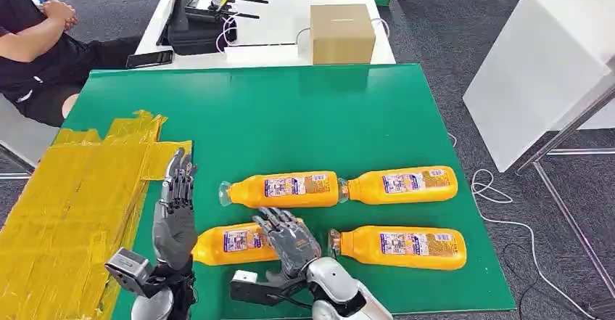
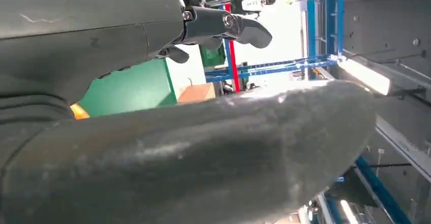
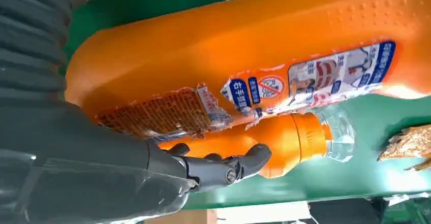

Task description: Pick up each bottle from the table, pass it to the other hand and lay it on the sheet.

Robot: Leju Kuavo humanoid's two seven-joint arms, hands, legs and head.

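Several orange bottles lie on their sides on the green table (image 1: 290,109). My right hand (image 1: 290,241) lies over the base end of the near-left bottle (image 1: 228,242), fingers extended over its far side. In the right wrist view that bottle (image 3: 244,46) sits against the palm, with the fingers (image 3: 223,169) extended beyond it. My left hand (image 1: 174,215) stands open by the bottle's neck, fingers straight and apart, holding nothing; its thumb (image 2: 152,148) looms large in the left wrist view. The yellow sheet (image 1: 72,211) lies at the table's left. The other bottles (image 1: 283,188), (image 1: 402,184), (image 1: 402,247) lie free.
A cardboard box (image 1: 342,33), a dark device (image 1: 196,26) and a phone (image 1: 149,59) sit on the white table behind. A person (image 1: 36,44) sits at the far left. A white cabinet (image 1: 551,66) and a floor cable (image 1: 493,189) are to the right.
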